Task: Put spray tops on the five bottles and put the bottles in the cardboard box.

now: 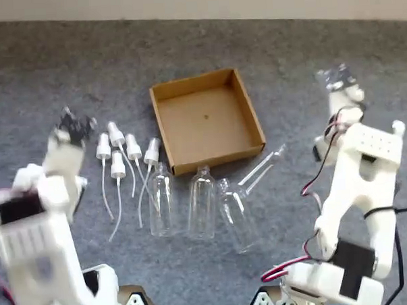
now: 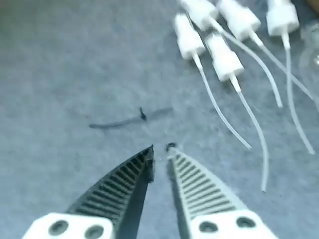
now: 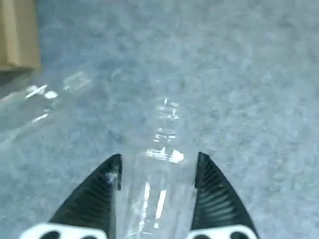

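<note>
Five white spray tops (image 1: 126,150) with long dip tubes lie on the grey carpet left of the open cardboard box (image 1: 163,102). My left gripper (image 2: 160,149) hovers over bare carpet beside the spray tops (image 2: 214,35), shut and holding nothing; from above the left gripper (image 1: 72,124) sits left of them. Three clear bottles (image 1: 201,202) stand or lie in front of the box, and another clear bottle (image 1: 261,167) lies by its right front corner. My right gripper (image 3: 158,162) is shut on a clear bottle (image 3: 167,119) above the carpet, right of the box (image 3: 20,35).
The box is empty inside. A dark thread (image 2: 132,119) lies on the carpet ahead of the left fingers. The lying bottle (image 3: 40,99) rests near the box corner. Both arm bases stand at the near edge.
</note>
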